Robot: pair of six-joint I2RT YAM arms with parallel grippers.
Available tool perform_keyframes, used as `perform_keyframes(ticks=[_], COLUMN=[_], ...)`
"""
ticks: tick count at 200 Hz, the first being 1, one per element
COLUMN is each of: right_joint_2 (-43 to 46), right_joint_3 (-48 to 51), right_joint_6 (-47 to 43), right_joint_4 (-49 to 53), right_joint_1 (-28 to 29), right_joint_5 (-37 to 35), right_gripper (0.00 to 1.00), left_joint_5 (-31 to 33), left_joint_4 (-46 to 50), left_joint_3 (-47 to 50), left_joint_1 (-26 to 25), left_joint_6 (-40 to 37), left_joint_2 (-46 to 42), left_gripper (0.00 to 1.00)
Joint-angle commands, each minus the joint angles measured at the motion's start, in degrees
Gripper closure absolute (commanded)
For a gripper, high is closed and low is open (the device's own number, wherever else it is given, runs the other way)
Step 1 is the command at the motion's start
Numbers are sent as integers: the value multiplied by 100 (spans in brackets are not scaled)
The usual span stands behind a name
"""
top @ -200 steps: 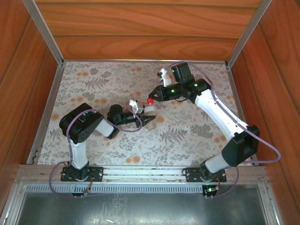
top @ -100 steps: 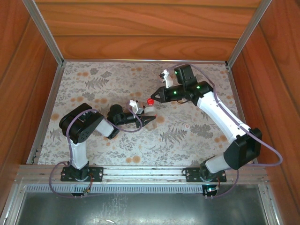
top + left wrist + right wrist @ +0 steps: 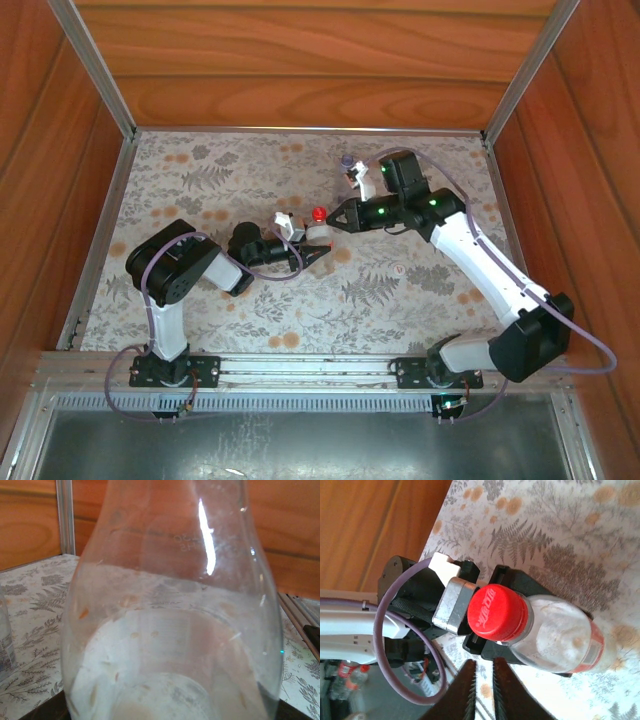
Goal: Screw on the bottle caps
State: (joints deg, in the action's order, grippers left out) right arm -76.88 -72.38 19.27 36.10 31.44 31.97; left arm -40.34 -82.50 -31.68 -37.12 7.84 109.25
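Starting nearest the bases: the left gripper hasn't budged since a second ago. Its jaws are clenched on the body of the red-labelled bottle, one black jaw on each side, over the middle of the table. From the left wrist the bottle's clear wall is pressed right up to the lens.

The red cap sits on the bottle's neck, same spot as before.

What did change is the right gripper. A second ago its tips were right at the cap; now it has backed off toward the right and hangs just beside it, not touching. The jaws are nearly pinched together with only a slim gap (nothing in there). That arm's elbow has also swung out toward the right and nearer edge.

Farthest back, with the wrist shifted, a second small bottle shows behind the right gripper on the patterned cloth. It's capped in purple.
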Motion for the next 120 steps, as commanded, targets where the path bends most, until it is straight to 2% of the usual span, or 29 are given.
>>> perform_keyframes(ticks=[1,62,120], right_joint_2=[-24,-858,-1019], right_joint_3=[-198,-1016,-934], right_joint_6=[21,-349,-371], right_joint_4=[-116,154,161], right_joint_1=[-59,-94,-94], right_joint_5=[-171,114,423], right_gripper=[75,74,83], left_joint_5=[-6,-18,-20], left_joint_4=[375,384,392], left_joint_3=[-5,-5,-13], left_joint_1=[56,51,53], left_joint_6=[29,32,68], left_joint_2=[0,-62,-43], left_gripper=[45,45,45])
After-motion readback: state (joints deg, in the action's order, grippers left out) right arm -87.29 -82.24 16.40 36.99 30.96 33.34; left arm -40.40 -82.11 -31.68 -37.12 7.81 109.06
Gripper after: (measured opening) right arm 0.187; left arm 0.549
